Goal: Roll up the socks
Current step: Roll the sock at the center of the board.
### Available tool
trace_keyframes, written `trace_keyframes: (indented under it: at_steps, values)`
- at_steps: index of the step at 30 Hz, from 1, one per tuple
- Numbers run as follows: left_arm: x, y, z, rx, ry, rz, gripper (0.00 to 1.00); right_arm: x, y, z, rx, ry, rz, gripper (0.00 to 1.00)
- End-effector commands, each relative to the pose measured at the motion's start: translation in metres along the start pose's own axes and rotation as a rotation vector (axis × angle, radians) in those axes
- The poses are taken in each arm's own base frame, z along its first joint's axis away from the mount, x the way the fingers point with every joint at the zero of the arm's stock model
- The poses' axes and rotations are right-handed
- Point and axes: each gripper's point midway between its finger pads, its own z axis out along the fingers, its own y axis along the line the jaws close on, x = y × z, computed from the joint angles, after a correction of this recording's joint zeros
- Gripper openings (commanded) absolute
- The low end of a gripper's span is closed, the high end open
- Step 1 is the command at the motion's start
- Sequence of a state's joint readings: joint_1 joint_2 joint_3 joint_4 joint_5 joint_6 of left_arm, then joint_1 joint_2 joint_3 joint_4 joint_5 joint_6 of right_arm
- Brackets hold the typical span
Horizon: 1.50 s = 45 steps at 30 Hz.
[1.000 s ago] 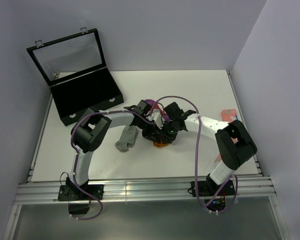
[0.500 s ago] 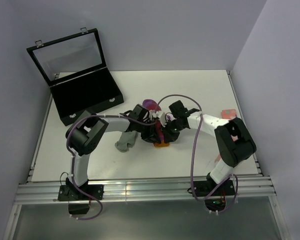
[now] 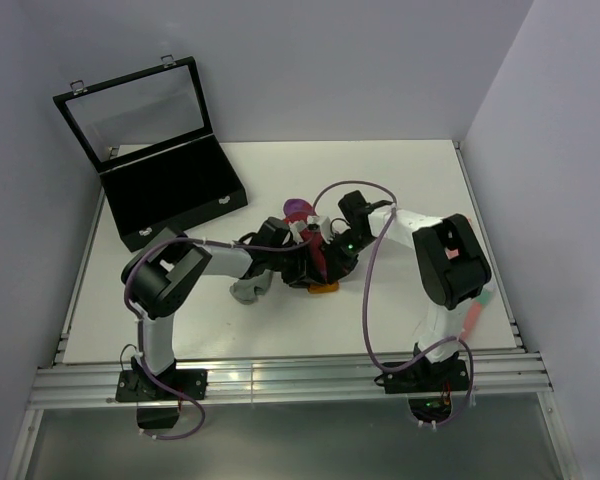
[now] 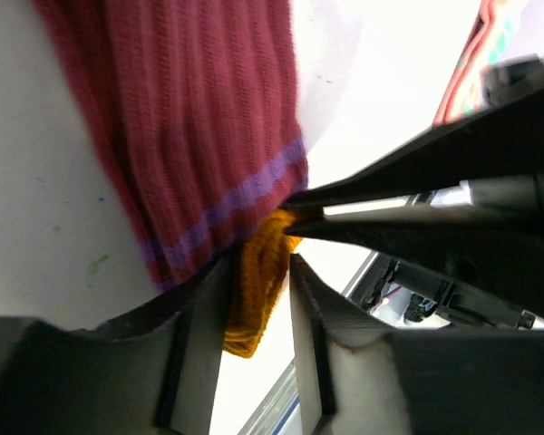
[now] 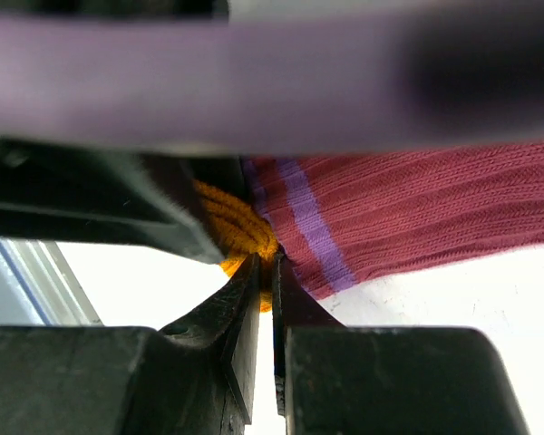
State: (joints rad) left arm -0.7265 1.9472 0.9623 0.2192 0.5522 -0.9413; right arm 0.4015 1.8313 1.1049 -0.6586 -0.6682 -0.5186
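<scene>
White table (image 3: 410, 190) carries both socks near its middle, where the magenta-red sock (image 4: 190, 118) lies with its orange toe (image 4: 254, 313) between the parted fingers of the left gripper (image 4: 259, 265), the right gripper (image 5: 265, 265) is pinched together on the edge of that toe, and the grey sock (image 3: 248, 288) lies just to their left

- long sock (image 4: 190, 118): magenta-red with fine ribbing, and a thin purple band just before its orange toe (image 4: 258, 290)
- grey sock (image 3: 248, 288), just left of the long sock: plain grey
- third sock (image 4: 476, 63), right of the long sock: salmon-pink with teal patches
- case (image 3: 170, 195), well left of and behind the long sock: black, with a clear lid
- table (image 3: 410, 180) under the long sock: white
- cables (image 3: 368, 300) near the long sock: purple
</scene>
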Motion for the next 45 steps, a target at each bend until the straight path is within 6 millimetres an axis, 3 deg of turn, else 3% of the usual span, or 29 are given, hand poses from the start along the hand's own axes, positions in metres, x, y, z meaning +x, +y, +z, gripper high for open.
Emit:
trace_keyframes:
  at_steps: [1, 7, 31, 39, 45]
  values:
    - [-0.009, 0.02, 0.0, -0.077, -0.106, 0.086, 0.41, 0.022, -0.018, -0.004, 0.054, 0.089, 0.127, 0.09]
    - [-0.011, 0.016, -0.001, -0.047, -0.138, 0.158, 0.48, 0.023, -0.024, -0.003, 0.063, 0.114, 0.17, 0.08]
    - [-0.001, 0.032, 0.0, -0.141, -0.123, 0.315, 0.42, 0.029, -0.038, -0.002, 0.036, 0.135, 0.306, 0.07]
    - [-0.003, 0.016, -0.004, -0.082, -0.133, 0.372, 0.54, 0.031, -0.041, 0.0, 0.047, 0.144, 0.315, 0.07]
    - [-0.01, 0.013, -0.008, -0.077, -0.145, 0.425, 0.53, 0.028, -0.041, -0.003, 0.047, 0.146, 0.321, 0.05]
